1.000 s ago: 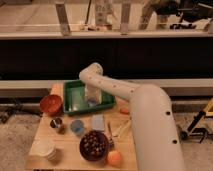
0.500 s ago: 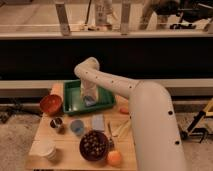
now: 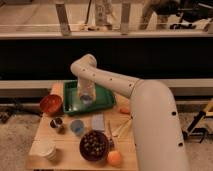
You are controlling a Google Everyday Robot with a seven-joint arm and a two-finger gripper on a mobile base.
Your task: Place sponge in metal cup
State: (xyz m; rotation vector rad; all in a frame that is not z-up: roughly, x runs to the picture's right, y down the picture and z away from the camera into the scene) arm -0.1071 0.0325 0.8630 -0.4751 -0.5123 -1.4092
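Note:
My gripper (image 3: 86,95) hangs down over the middle of the green tray (image 3: 107,96) at the back of the table, raised above its floor. A pale patch sits right at the gripper's end. I cannot tell whether it is the sponge or part of the gripper. The metal cup (image 3: 56,123) is small, dark and shiny. It stands upright on the table in front of the tray's left corner, apart from the gripper and below the red bowl.
A red bowl (image 3: 51,104) stands left of the tray. A light blue cup (image 3: 76,127), a flat pale blue rectangle (image 3: 98,121), a dark bowl of food (image 3: 94,145), an orange (image 3: 115,158) and a white cup (image 3: 46,148) crowd the front. My arm crosses the table's right side.
My arm's bend and the gripper have shifted a little to the left over the green tray. The objects on the table have not moved.

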